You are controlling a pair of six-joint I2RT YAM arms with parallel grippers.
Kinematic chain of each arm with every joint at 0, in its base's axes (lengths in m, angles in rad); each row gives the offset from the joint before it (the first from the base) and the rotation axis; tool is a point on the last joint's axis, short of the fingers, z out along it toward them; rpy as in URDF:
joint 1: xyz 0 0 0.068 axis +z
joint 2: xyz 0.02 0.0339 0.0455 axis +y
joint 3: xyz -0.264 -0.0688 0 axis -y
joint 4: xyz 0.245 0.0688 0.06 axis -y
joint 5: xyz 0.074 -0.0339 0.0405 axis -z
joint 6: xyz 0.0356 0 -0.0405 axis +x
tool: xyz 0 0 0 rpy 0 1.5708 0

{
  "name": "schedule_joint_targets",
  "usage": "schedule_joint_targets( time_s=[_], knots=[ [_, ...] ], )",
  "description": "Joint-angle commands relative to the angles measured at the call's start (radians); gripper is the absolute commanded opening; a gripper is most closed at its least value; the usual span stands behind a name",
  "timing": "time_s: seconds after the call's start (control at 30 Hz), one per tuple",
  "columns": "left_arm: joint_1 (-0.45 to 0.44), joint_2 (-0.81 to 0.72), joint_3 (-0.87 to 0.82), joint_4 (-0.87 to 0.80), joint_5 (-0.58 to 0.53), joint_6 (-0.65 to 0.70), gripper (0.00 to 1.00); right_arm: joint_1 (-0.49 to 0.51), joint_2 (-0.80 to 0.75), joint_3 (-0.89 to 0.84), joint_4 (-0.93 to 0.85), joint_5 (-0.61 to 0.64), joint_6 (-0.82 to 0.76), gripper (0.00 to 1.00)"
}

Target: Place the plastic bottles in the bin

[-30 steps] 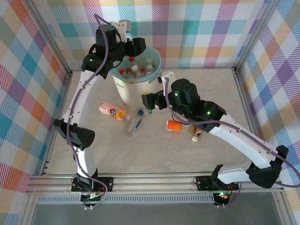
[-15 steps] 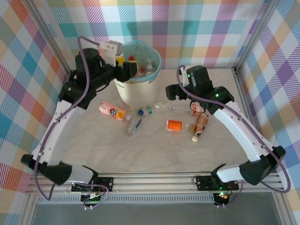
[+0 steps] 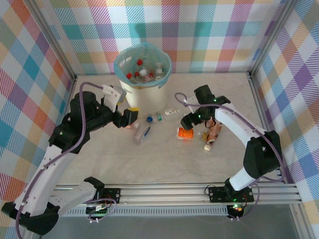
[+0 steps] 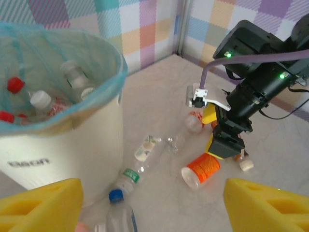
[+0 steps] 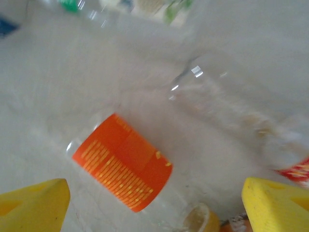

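The counter is carrying everything, its pale marbled surface taking up the middle of the top view. The bin is standing in the upper centre of that view, its teal bag folded over the rim. In the left wrist view the bin is taking up the left side. Several plastic bottles with red and white caps are already lying inside it.

The left gripper is hovering just left of the bin's base, above the centre-left of the top view. In its own camera the left gripper is showing yellow fingers at the bottom corners, spread wide and holding nothing.

The right gripper is hanging right of centre in the top view, over the loose bottles. In the right wrist view the right gripper is spread wide, its fingers at the bottom corners, gripping nothing.

The orange-labelled bottle is lying on its side just below the right gripper in the top view. In the right wrist view this bottle is lying left of centre, apart from both fingers. A brown bottle is lying to its right. A blue-capped clear bottle is lying below the bin. A green-capped bottle and a white-labelled bottle are lying in a row beside the bin's base.
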Motion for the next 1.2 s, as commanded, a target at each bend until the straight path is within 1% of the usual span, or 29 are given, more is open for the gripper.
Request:
schedule_joint_targets(
  time_s=[0.0, 0.1, 0.13, 0.17, 0.27, 0.37, 0.5, 0.73, 0.83, 0.93, 1.0, 1.17],
  knots=[
    [-0.008, -0.057, -0.067, -0.054, 0.023, 0.057, 0.78, 0.019, -0.074, -0.105, 0.117, -0.125, -0.218, 0.92],
    [-0.008, -0.107, -0.124, -0.057, 0.011, 0.064, 0.84, 0.019, -0.103, -0.202, 0.198, -0.146, -0.301, 0.93],
    [-0.008, -0.120, -0.140, -0.060, 0.010, 0.071, 0.87, 0.019, -0.101, -0.215, 0.200, -0.157, -0.331, 0.93],
    [-0.008, -0.133, -0.156, -0.064, 0.015, 0.085, 0.88, 0.022, -0.094, -0.224, 0.193, -0.154, -0.361, 0.93],
    [-0.008, -0.163, -0.178, -0.092, 0.028, 0.119, 0.89, 0.024, -0.057, -0.220, 0.159, -0.105, -0.404, 0.95],
    [-0.008, -0.179, -0.188, -0.126, 0.048, 0.144, 0.89, 0.024, -0.033, -0.231, 0.168, -0.053, -0.441, 0.96],
    [-0.008, -0.190, -0.201, -0.149, 0.061, 0.155, 0.89, 0.025, 0.019, -0.235, 0.173, -0.028, -0.468, 0.98],
    [-0.008, -0.195, -0.218, -0.167, 0.015, 0.122, 0.88, 0.045, 0.118, -0.208, 0.190, -0.006, -0.457, 0.94],
    [-0.008, -0.209, -0.223, -0.173, 0.002, 0.119, 0.88, 0.054, 0.155, -0.205, 0.195, 0.006, -0.460, 0.90],
    [-0.008, -0.222, -0.224, -0.184, -0.017, 0.113, 0.88, 0.070, 0.176, -0.203, 0.195, 0.021, -0.459, 0.81],
    [-0.008, -0.231, -0.220, -0.182, -0.030, 0.101, 0.87, 0.081, 0.167, -0.200, 0.190, 0.028, -0.453, 0.72],
    [-0.008, -0.246, -0.212, -0.133, -0.031, 0.066, 0.87, 0.106, 0.091, -0.190, 0.164, 0.038, -0.415, 0.60]
  ],
)
